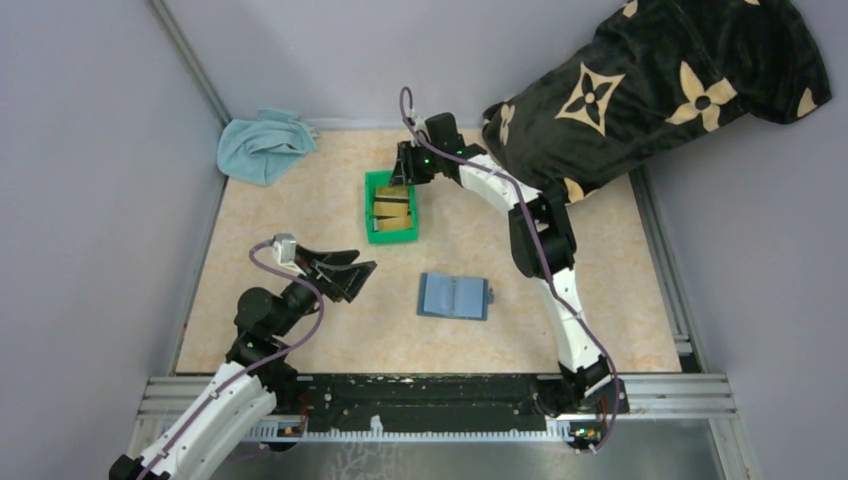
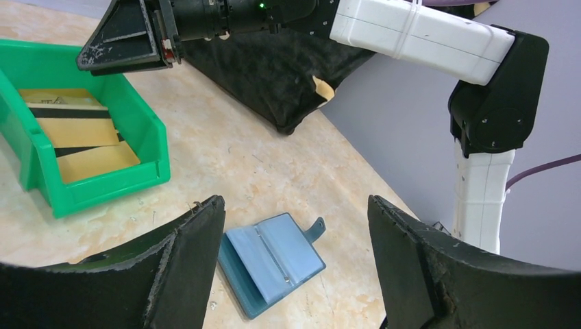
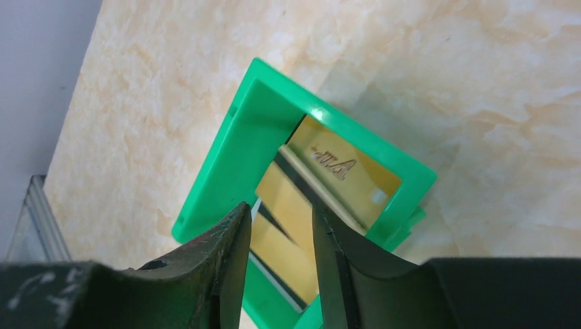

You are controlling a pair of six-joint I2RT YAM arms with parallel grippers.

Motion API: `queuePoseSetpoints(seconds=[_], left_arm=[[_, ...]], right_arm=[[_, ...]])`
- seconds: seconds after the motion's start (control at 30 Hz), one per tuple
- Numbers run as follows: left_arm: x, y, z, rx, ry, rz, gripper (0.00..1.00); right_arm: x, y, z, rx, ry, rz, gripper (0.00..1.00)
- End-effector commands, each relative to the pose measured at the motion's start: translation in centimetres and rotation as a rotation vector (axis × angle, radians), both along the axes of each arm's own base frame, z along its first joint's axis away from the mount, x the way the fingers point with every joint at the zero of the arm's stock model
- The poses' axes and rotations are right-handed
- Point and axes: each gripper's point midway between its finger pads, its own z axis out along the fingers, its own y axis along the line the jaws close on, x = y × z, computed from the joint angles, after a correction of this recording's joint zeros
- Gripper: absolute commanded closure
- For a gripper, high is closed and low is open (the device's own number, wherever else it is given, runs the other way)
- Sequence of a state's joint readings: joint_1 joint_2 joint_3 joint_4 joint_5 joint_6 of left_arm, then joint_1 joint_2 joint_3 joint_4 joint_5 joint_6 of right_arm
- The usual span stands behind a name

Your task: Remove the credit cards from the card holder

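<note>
Now our right gripper [image 3: 279, 209], fingers narrowly parted and empty, hangs over the green plastic bin [image 3: 226, 151] toward the worktop's [image 1: 300, 215] far edge, thin tan credit cards [image 3: 284, 195] inside. We should rise straight, clear of its walls. The teal folding card holder [image 1: 454, 296] lies open mid-worktop, our left gripper [image 1: 350, 275] wide nearby.

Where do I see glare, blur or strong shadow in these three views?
Top view: even, soft light; the holder casts almost no shadow. Left wrist view: left fingers dark and slightly soft, holder sharp. Right wrist view: small glare spot on the bin rim; right fingers dark and soft, cards sharp.
</note>
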State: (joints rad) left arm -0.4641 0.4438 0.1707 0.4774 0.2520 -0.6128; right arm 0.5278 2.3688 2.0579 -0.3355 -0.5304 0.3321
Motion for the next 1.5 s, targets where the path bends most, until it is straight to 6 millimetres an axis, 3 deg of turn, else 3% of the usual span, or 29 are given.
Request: queuePoseSetpoints(seconds=[0.0,0.2,0.4,0.5,0.6,0.7,0.73,0.93,1.0,1.1,1.3,1.33,1.4,1.47], left_arm=[[-0.1,0.2,1.7,-0.007,-0.036,0.008,0.18],[-0.1,-0.2,1.2,-0.011,-0.03,-0.014,0.18],[0.3,-1.7,0.6,0.047,-0.028,-0.089,0.19],[1.1,-2.8,-0.1,0.094,0.009,-0.13,0.32],[2.0,-4.2,-1.2,0.131,0.049,-0.178,0.64],[2.2,-6.1,-2.2,0.142,0.063,-0.247,0.95],[2.2,-6.8,-2.8,0.15,0.08,-0.265,1.0],[3.4,-10.2,-7.8,0.272,0.222,-0.241,1.0],[3.3,-11.1,-9.5,0.32,0.266,-0.243,1.0],[2.6,-12.2,-11.7,0.347,0.332,-0.29,0.85],[1.7,-11.9,-16.3,0.392,0.443,-0.295,0.7],[1.6,-11.7,-17.0,0.407,0.461,-0.291,0.66],[1.4,-11.3,-18.3,0.441,0.496,-0.281,0.46],[1.2,-10.9,-19.2,0.467,0.518,-0.277,0.41]], right_arm=[[2.7,-0.4,7.7,0.041,-0.259,-0.067,0.6],[1.5,-2.9,14.6,0.092,-0.471,-0.146,0.61],[-2.5,-7.0,15.4,0.087,-0.522,-0.24,0.68],[-5.5,-9.8,11.5,0.038,-0.465,-0.296,0.76],[-8.8,-12.0,7.7,0.008,-0.395,-0.325,1.0],[-12.1,-13.9,4.2,-0.012,-0.339,-0.346,1.0],[-13.1,-14.3,3.3,-0.019,-0.32,-0.346,1.0],[-19.0,-14.1,-0.4,-0.08,-0.252,-0.285,1.0],[-20.2,-14.2,-1.1,-0.093,-0.224,-0.276,0.88],[-21.5,-14.8,-2.1,-0.091,-0.194,-0.278,0.75],[-23.1,-17.0,-3.1,-0.096,-0.179,-0.341,0.73],[-23.2,-17.4,-3.1,-0.096,-0.177,-0.364,0.72],[-23.5,-18.3,-3.1,-0.101,-0.17,-0.401,0.66],[-23.7,-19.4,-3.2,-0.116,-0.166,-0.454,0.64]])
